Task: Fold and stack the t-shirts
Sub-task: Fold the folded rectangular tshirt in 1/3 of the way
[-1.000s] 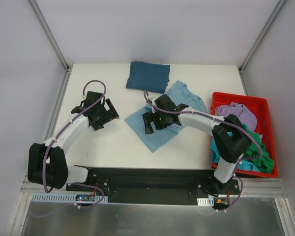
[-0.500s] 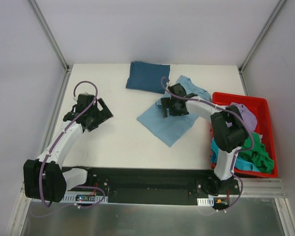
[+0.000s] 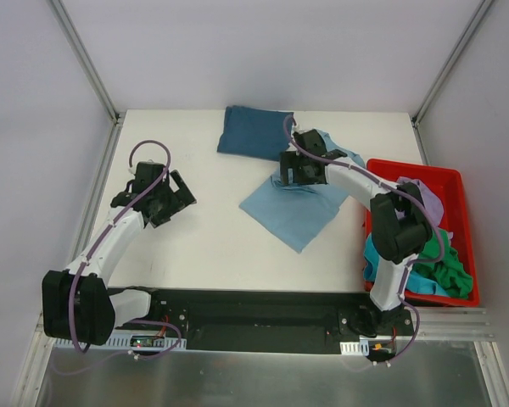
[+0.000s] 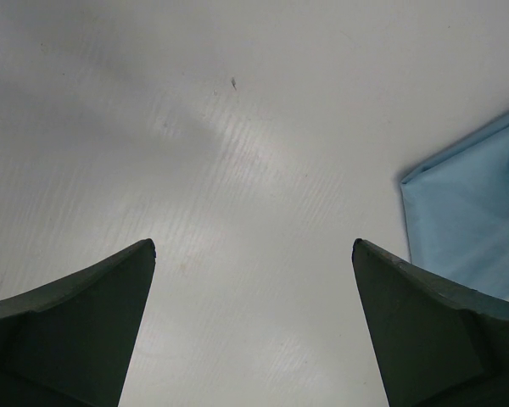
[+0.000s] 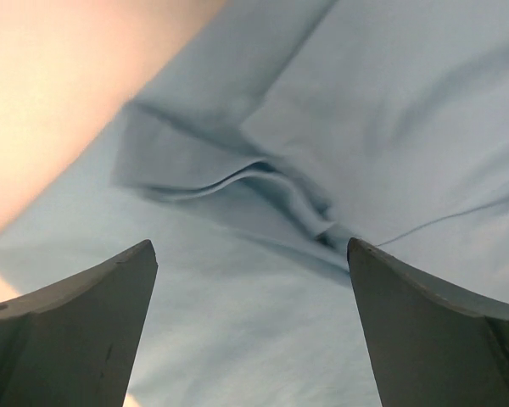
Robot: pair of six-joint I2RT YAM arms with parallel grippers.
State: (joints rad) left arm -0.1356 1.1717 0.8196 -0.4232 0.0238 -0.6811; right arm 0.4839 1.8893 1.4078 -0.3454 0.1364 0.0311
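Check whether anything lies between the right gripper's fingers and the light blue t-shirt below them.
Nothing visible does. The right gripper hovers with open fingers directly over the light blue t-shirt; only its cloth shows between them.

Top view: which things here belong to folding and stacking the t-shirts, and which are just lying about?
Job:
light blue t-shirt
dark blue t-shirt, already folded
lilac, green and turquoise t-shirts heaped in the bin

Not the job:
red bin
white table
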